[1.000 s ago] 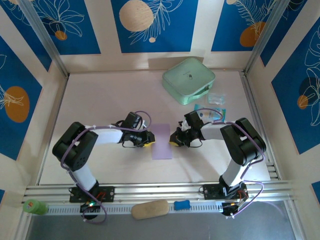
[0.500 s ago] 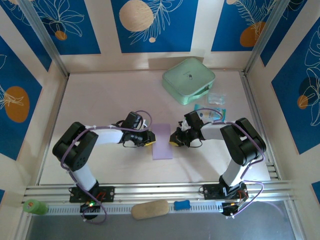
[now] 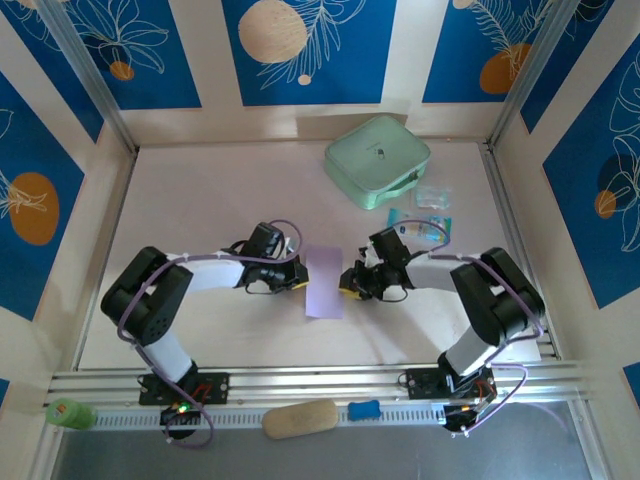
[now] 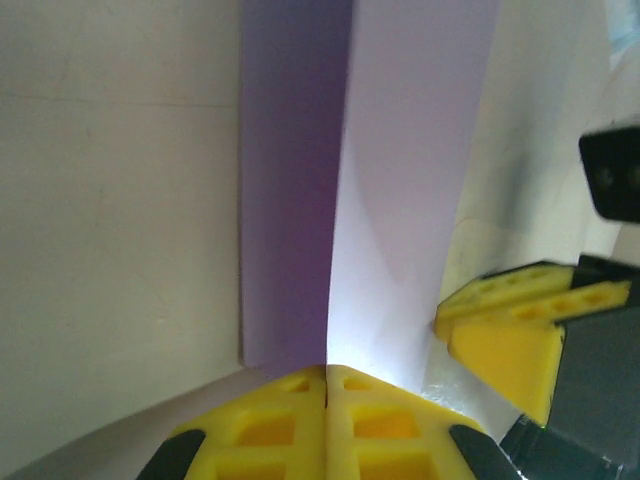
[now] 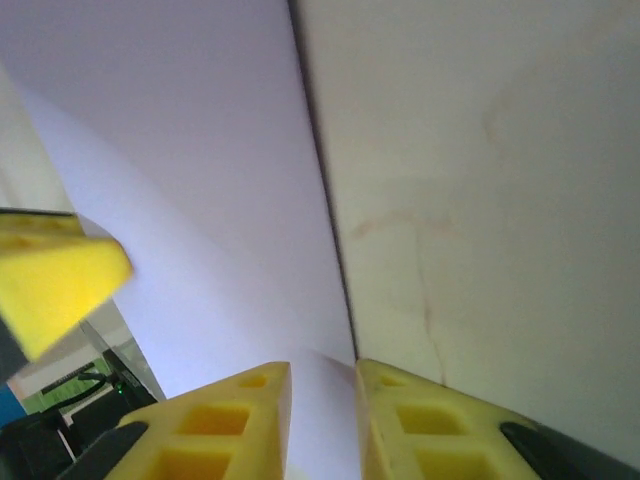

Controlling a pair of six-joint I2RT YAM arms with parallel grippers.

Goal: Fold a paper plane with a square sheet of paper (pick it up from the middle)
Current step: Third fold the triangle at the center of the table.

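The folded square sheet of paper [image 3: 323, 282] runs top-to-bottom at frame centre. The left hand [image 3: 299, 284] apparently clamps it; right hand [image 3: 346, 284] slightly apart.

On the left wrist view the paper [image 4: 400, 180] ran off the top edge, its near end hidden behind my left fingers [image 4: 270, 430]. Overhead, the packets [image 3: 433, 198] were too small to identify.

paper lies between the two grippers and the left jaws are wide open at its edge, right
No: the left gripper has its jaws shut, pressed together on the edge of the paper, as the left wrist view shows. The paper does lie between it and the right gripper.
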